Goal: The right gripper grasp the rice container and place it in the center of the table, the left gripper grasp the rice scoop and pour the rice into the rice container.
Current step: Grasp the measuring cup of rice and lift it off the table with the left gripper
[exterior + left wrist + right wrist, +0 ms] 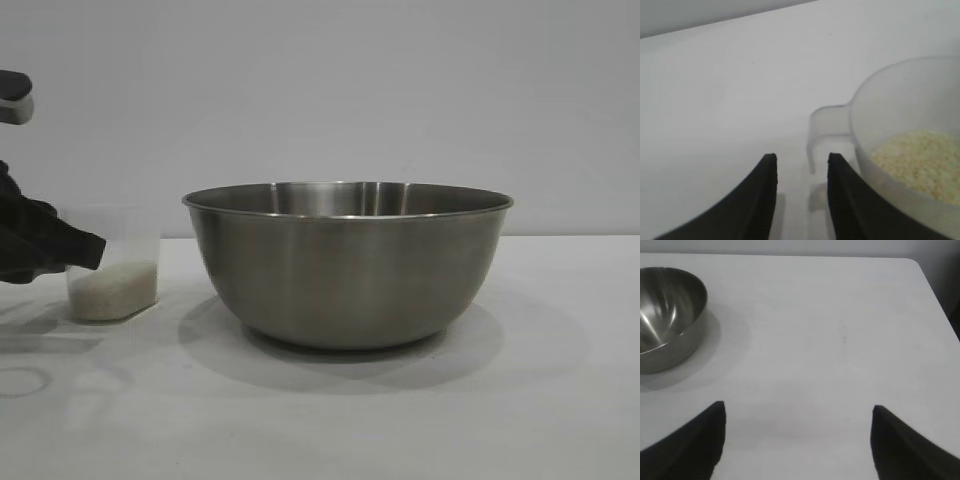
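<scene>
Left gripper (801,165) has black, curved, tapering fingers (765,190).

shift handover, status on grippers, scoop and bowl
Left gripper open at scoop handle, no grip. Right gripper open, clear of bowl. Bowl empty, nothing blocking.

Your rice container (347,268) sits mid-table (560,400). Rice scoop (112,278) stands apart at its left, rice (113,288) inside. Left gripper (85,250) is at the scoop.
</scene>
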Robot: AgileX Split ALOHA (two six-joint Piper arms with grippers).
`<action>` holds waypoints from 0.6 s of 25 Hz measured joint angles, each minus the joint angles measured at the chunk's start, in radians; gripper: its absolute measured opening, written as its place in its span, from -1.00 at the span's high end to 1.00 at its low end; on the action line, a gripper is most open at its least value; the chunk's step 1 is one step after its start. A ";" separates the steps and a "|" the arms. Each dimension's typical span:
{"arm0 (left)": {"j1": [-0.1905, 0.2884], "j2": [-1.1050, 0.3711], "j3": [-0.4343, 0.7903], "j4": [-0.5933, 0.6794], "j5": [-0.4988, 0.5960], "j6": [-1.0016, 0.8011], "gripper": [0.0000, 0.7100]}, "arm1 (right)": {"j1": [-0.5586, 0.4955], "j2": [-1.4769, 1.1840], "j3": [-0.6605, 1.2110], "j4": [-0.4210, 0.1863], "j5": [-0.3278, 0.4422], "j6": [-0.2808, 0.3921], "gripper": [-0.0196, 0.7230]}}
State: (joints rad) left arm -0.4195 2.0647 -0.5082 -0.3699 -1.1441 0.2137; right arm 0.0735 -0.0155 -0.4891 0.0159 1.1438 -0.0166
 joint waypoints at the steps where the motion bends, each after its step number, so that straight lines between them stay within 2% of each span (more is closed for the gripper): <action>1: 0.000 0.000 -0.002 0.000 0.000 0.003 0.37 | 0.000 0.000 0.000 0.000 0.000 0.000 -0.50; 2: 0.000 0.000 -0.002 0.000 0.000 0.007 0.37 | 0.000 0.000 0.000 0.000 0.000 0.000 -0.50; 7: 0.000 0.000 -0.002 0.039 0.000 0.009 1.00 | 0.000 0.000 0.000 0.000 0.000 0.000 -0.50; 15: 0.000 0.000 -0.002 0.065 0.000 0.054 1.00 | 0.000 0.000 0.000 0.000 0.000 0.000 -0.50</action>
State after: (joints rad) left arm -0.4195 2.0647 -0.5098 -0.3048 -1.1441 0.2680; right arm 0.0735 -0.0155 -0.4891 0.0159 1.1438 -0.0166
